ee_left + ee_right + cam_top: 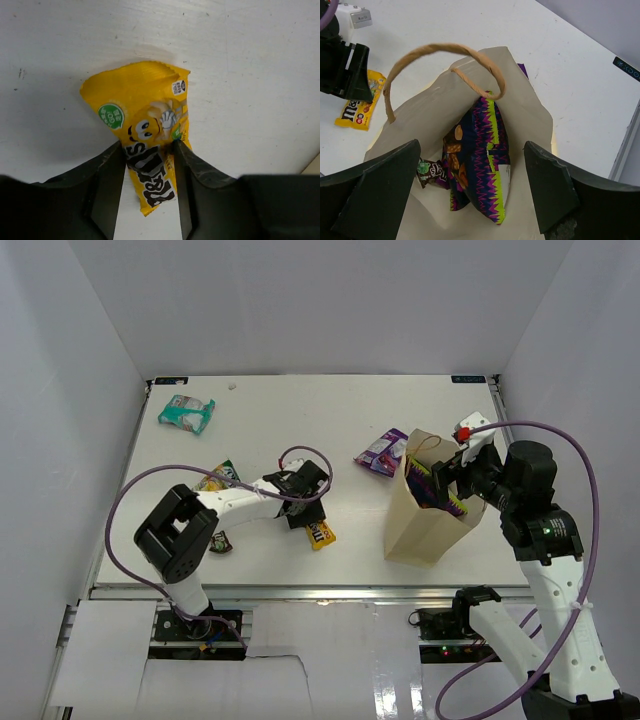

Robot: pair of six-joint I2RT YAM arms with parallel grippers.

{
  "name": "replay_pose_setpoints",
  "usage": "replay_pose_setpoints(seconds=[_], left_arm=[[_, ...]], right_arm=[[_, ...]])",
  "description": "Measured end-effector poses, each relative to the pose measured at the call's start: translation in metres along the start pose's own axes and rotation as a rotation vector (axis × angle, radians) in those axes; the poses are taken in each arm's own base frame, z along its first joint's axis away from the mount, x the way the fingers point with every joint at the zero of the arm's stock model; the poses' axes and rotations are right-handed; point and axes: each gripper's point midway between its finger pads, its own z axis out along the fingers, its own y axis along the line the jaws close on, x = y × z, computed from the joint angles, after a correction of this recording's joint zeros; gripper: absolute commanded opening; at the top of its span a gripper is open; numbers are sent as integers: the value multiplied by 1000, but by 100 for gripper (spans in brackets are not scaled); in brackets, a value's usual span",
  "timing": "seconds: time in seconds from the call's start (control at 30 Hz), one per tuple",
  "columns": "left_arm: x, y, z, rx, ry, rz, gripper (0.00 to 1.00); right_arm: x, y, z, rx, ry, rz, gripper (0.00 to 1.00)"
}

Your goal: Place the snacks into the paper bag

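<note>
The tan paper bag (420, 530) stands at the right, mouth open. In the right wrist view the paper bag (520, 100) holds the dark-purple chip bag (485, 160) and a small brown packet (432, 171). My right gripper (470, 150) is open and empty just above the mouth; it also shows in the top view (450, 478). My left gripper (148, 145) is closing on the yellow candy packet (145, 125) low over the table centre; the top view shows that gripper (305, 502) and the packet (320, 533).
A teal-white bag (187, 413) lies far left. A green-yellow bag (217, 477) and a small brown bar (220, 542) lie beside the left arm. A purple packet (383, 451) lies just behind the bag. The bag's cord handle (435, 48) arches over its mouth.
</note>
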Motion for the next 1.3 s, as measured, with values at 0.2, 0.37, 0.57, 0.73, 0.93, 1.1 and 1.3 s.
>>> replay_pose_setpoints(seconds=[0.2,0.37,0.57,0.73,0.93,1.1,1.3], left_arm=[[1,-12,-1,62,24,41,15],[-16,-24,-35,167,-44,120,8],[-82,-96,-172,626,-365,231,3],[-137,-184,-312,1020,-599,330,2],[-125,-260,-365,1257,-610,467,2],[-93,-302,-339,1308,-502,549,2],[-55,-319,-290,1263,-383,618,14]], right_arm=[[-1,1,0,-9,-3,-2,90],[-4,-1,4,-5,-7,-3,91],[-23,-36,6,162,-42,35,98],[-47,-75,-3,371,-98,109,98],[-71,-109,-25,562,-187,196,95],[-75,-119,-33,620,-216,229,96],[-74,-131,-39,681,-215,244,96]])
